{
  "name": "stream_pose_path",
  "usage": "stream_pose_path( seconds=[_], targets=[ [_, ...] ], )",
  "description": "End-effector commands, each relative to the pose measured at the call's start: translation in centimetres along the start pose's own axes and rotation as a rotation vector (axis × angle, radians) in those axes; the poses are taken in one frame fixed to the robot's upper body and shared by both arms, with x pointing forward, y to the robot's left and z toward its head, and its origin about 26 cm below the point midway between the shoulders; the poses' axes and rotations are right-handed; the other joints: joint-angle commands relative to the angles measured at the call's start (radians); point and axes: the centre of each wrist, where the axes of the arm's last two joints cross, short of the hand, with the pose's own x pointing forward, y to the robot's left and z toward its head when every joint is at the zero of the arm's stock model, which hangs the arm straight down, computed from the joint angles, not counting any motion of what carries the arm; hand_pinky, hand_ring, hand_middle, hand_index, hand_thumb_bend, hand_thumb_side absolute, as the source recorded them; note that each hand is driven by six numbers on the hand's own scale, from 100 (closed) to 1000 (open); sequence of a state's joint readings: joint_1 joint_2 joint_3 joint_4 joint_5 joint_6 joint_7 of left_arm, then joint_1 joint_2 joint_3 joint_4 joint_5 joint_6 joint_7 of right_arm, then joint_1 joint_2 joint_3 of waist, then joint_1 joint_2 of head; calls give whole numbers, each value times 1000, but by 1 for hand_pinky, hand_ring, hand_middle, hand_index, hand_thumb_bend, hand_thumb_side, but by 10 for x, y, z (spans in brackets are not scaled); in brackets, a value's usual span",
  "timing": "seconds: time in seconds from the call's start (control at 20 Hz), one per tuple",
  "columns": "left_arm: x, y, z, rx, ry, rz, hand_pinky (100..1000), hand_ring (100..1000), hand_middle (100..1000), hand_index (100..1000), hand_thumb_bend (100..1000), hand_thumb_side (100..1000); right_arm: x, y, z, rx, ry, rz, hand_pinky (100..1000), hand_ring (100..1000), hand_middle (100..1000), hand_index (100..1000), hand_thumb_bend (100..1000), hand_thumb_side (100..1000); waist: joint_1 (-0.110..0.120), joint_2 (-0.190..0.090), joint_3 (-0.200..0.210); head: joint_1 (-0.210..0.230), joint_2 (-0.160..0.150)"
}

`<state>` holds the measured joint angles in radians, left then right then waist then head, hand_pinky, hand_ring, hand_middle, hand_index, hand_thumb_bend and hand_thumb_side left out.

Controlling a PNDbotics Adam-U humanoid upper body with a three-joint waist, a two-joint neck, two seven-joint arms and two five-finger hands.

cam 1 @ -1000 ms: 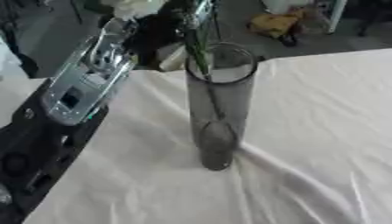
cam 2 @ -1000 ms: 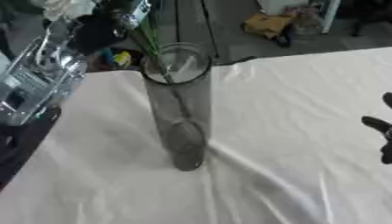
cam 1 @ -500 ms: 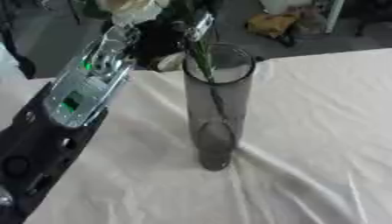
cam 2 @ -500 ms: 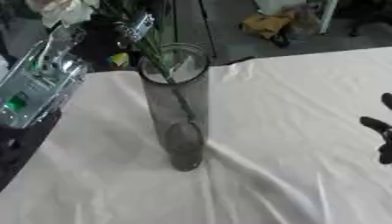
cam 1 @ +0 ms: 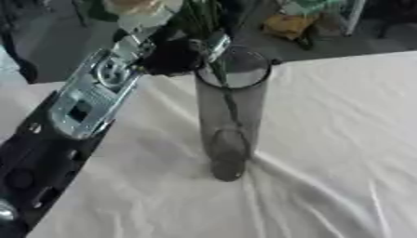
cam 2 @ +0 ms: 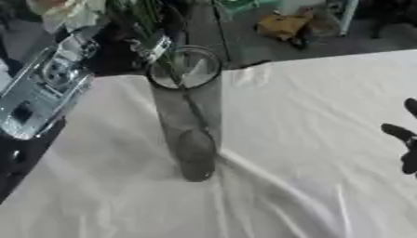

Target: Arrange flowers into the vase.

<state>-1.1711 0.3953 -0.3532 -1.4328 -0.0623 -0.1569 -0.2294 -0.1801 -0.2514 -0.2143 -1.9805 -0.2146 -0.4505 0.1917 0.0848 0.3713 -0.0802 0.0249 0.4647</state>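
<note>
The flower (cam 1: 134,9), its stem already down inside the tall glass vase (cam 1: 231,116) on the bench (cam 1: 326,153), is pinched by the left hand (cam 1: 175,56); a sideways tug could tip that narrow vase, while the right hand (cam 2: 405,142) idles spread.

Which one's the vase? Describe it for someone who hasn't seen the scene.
On the white tablecloth, look toward the middle. The vase is the tall, clear, smoky-grey glass cylinder standing upright there, with green stems dropping into its open mouth. Nothing else on the cloth is transparent or upright.
</note>
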Motion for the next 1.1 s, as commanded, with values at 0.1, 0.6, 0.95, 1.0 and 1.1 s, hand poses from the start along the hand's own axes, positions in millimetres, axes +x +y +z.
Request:
stream_pose_path(
  seconds=[0.1,0.6,0.95,1.0,1.1],
  targets=[
    [6,12,2,-35,2,-63,521,671,671,764,100,514,5,-2,-4,15,-18,14,817,999,308,496,100,1000,10,-12,3,-2,-1],
    [10,16,5,-79,2,-113,593,725,718,832,100,638,6,-2,-4,17,-15,8,817,994,308,496,100,1000,8,-20,12,-5,1],
    [15,19,8,-115,-6,-157,685,785,760,922,100,749,6,-3,-3,15,-14,4,815,989,309,496,100,1000,6,-26,17,-6,3],
    [15,20,8,-123,-2,-163,697,793,766,931,100,763,6,-3,-3,14,-14,3,815,990,309,496,100,1000,6,-27,18,-6,3],
    [14,21,9,-144,5,-174,716,809,775,954,100,799,6,-4,-3,14,-13,2,815,988,309,496,100,1000,6,-30,18,-6,3]
  ],
)
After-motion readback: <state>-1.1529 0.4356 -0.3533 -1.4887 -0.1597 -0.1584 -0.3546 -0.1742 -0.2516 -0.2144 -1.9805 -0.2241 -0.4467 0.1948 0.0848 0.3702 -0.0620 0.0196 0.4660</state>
